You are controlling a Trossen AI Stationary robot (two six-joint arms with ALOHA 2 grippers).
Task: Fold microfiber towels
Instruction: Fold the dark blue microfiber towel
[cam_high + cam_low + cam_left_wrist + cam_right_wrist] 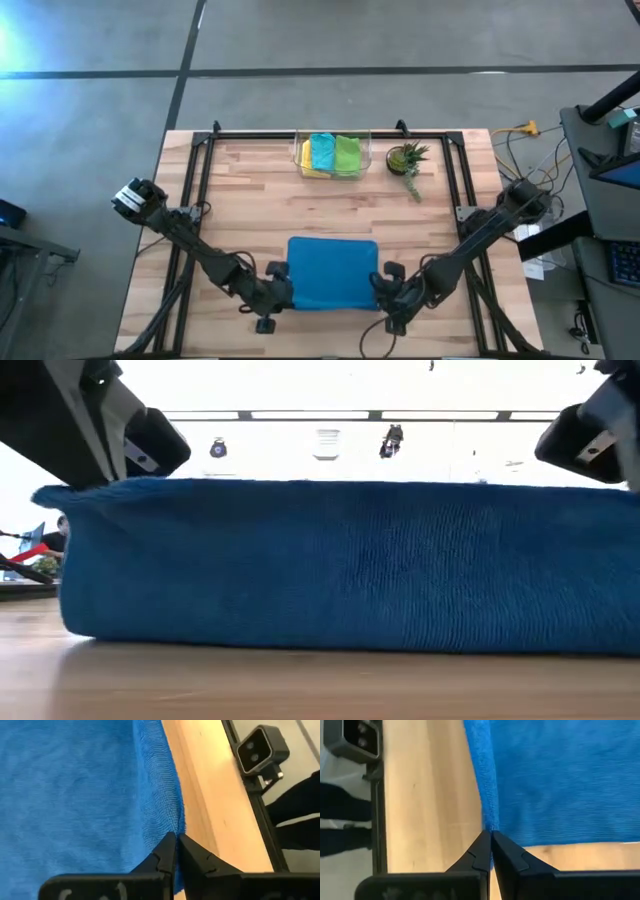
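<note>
The blue towel (332, 272) lies in the lower middle of the high view on the wooden desk (250, 210), and in the low view it fills nearly the whole width, hiding almost everything behind it and running off the right edge of the frame. The left tool (282, 292) sits at the towel's lower left corner, its fingers (162, 857) pressed together on the cloth's edge; the right tool (383, 288) sits at the lower right corner, likewise clamped on the hem, fingers (481, 851) closed tight. Both wrist views cut the towel off at the frame edges. At the upper middle of the high view a clear container (298, 152) holds the yellow (308, 158), teal (323, 152) and lime green (347, 155) towels, overlapping so their shapes are hard to make out, with a small potted plant (405, 160) just right of it. White marks on the left wrist housing at the lower left are too cut off to read
</note>
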